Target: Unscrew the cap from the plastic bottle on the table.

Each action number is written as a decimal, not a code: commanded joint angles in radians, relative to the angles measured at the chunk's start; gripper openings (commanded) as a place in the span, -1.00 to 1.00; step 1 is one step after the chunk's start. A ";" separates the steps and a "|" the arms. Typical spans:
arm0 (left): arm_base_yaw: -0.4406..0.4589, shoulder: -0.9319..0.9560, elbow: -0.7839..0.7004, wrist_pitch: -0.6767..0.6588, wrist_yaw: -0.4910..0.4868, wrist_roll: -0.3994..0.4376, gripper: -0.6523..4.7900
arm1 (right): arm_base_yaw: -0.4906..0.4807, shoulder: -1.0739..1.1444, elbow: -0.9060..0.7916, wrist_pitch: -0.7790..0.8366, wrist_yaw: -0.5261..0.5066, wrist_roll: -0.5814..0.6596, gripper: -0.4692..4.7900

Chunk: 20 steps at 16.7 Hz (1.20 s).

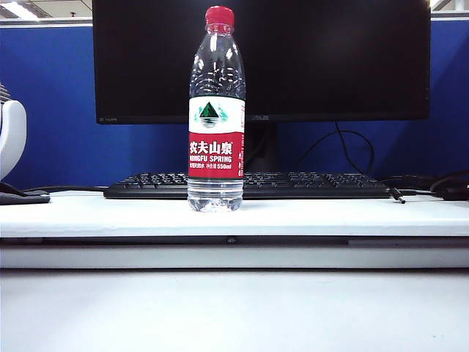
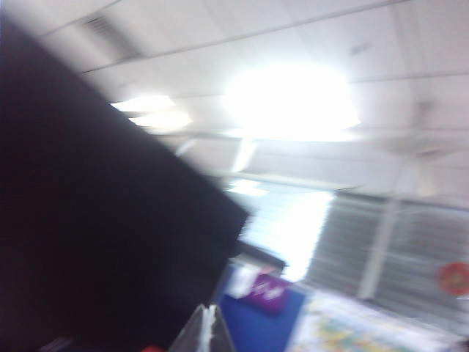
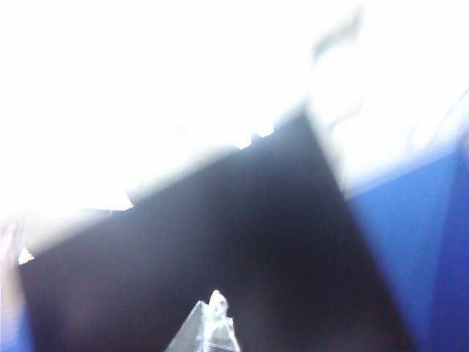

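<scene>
The plastic bottle (image 1: pixel 216 110) is seen standing upright on the table (image 1: pixel 88 214), near the middle of the exterior view, just in front of a black keyboard (image 1: pixel 315 185) and a dark monitor (image 1: pixel 330 59). The cap (image 1: pixel 220 16) is seated on the neck, apparently fully screwed on, so the task is judged to be at its very start. Neither arm is seen in the exterior view, and nothing is touching the bottle. The left gripper (image 2: pixel 207 330) is glimpsed only as a pair of pale fingertips pressed together at the edge of the blurred left wrist view, aimed up past the monitor toward the ceiling; it is clenched on nothing. The right gripper (image 3: pixel 209 326) is shown likewise in the right wrist view, its translucent tips drawn together and empty, pointed at the dark screen and blue partition. For the step in hand to be done well, both sets of jaws would first have to be opened. The body of the bottle is best clamped by one gripper around the label, where the wall looks least slippery, firmly enough to stop rotation but not to crush it. The cap is then best approached from above by the other gripper, centred on the ribbed sides, and turned without tilting the bottle.
</scene>
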 commanded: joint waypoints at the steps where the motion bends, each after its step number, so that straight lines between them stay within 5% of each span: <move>1: -0.058 0.211 0.258 -0.010 0.119 0.088 -0.78 | 0.001 0.233 0.278 0.077 0.016 0.006 -0.81; 2: -0.058 0.277 0.335 -0.032 0.188 0.120 -0.78 | 0.000 0.304 0.353 0.101 -0.045 0.006 -0.81; 3: -0.058 0.437 0.518 -0.237 0.344 0.325 -0.78 | 0.001 0.463 0.520 0.093 -0.232 0.007 -0.81; 6: -0.058 0.698 0.662 -0.661 0.410 0.761 -0.77 | 0.023 0.722 0.761 -0.037 -0.538 0.053 -0.75; 9: -0.058 0.907 0.653 -0.694 0.412 1.003 -0.76 | 0.138 0.838 0.818 -0.180 -0.529 0.083 -0.24; 12: -0.057 1.068 0.653 -0.677 0.427 1.052 -0.44 | 0.259 0.904 0.817 -0.292 -0.486 0.074 -0.24; 15: -0.074 1.219 0.653 -0.608 0.481 1.081 -0.39 | 0.387 0.962 0.817 -0.374 -0.389 -0.029 -0.23; 20: -0.077 1.323 0.653 -0.555 0.558 1.119 0.22 | 0.425 0.980 0.817 -0.510 -0.347 -0.039 -0.13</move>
